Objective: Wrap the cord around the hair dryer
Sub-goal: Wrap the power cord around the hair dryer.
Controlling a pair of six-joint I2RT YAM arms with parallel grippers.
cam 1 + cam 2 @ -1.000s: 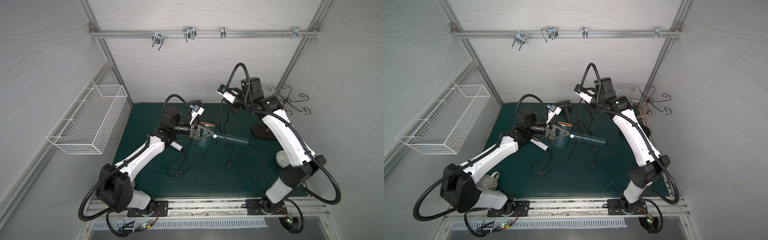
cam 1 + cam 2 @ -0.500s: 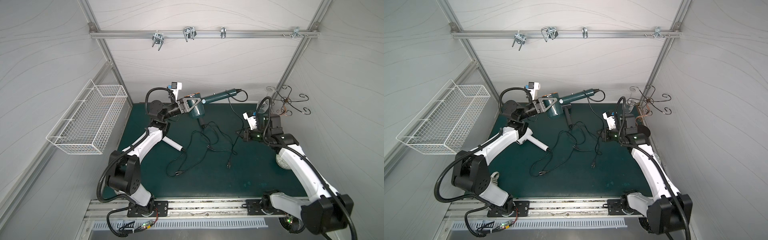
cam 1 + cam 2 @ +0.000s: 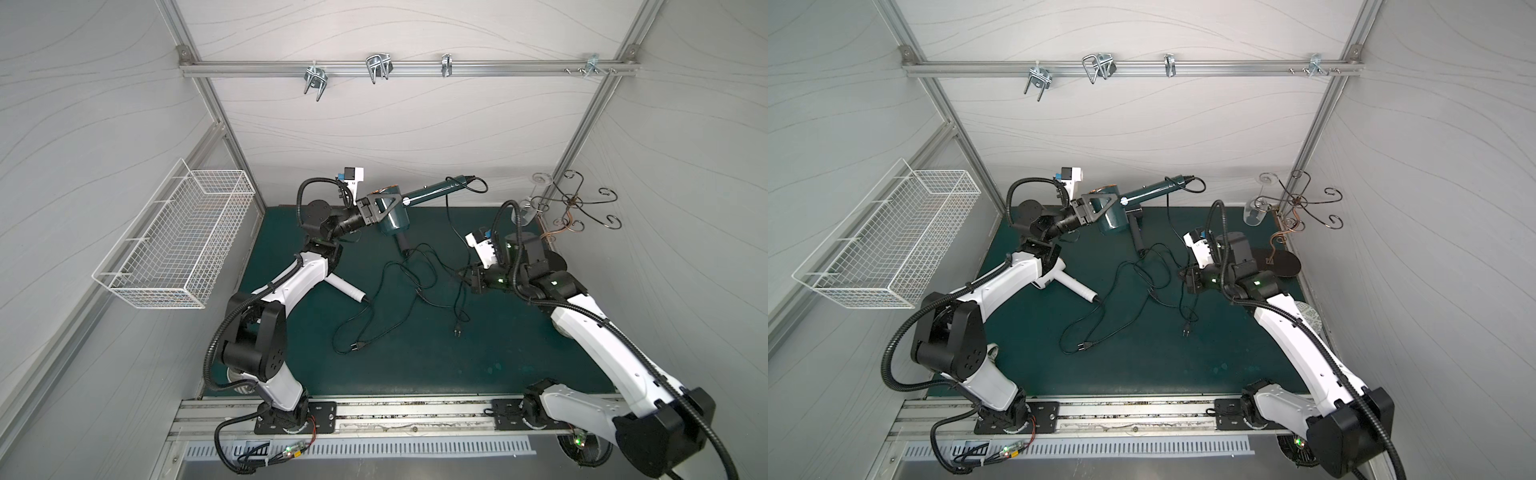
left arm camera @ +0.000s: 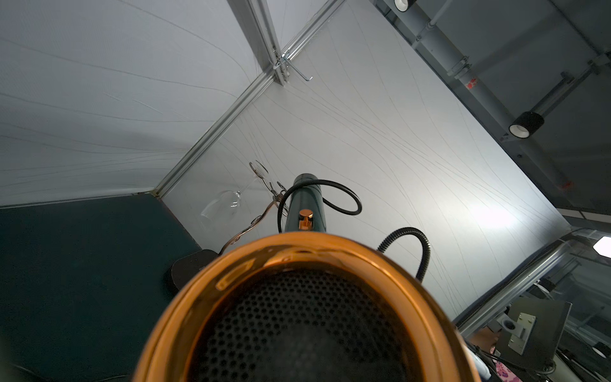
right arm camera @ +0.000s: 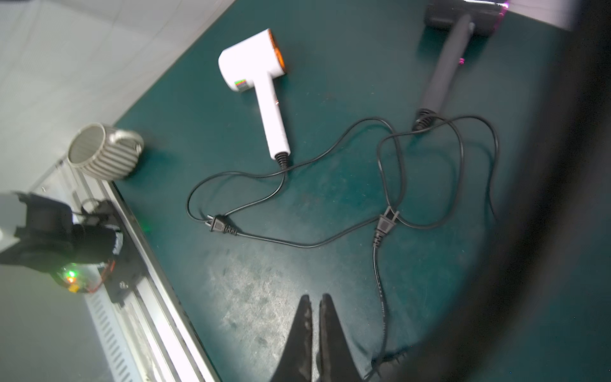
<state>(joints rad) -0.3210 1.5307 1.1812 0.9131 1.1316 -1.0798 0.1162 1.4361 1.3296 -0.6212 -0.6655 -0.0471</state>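
Three hair dryers show in both top views. Upper centre, the left jaws, spread wide, clamp the glossy teal hair dryer [image 3: 395, 224] by its barrel, lifted off the worktop [image 3: 415, 365], handle angled toward the back wall. A copper rim rings its perforated black grille [image 4: 297, 324]. Its thin black cord [image 4: 358, 201] loops off the handle tip and drops to the matte green worktop. A smooth white dryer [image 3: 347, 289] and a dark grey dryer [image 3: 402, 245] lie mid-frame among tangled cables. The right jaws, closed on the teal dryer's cord, hover right of centre. Open worktop lies below the plugs, toward the front rail [image 3: 415, 415].
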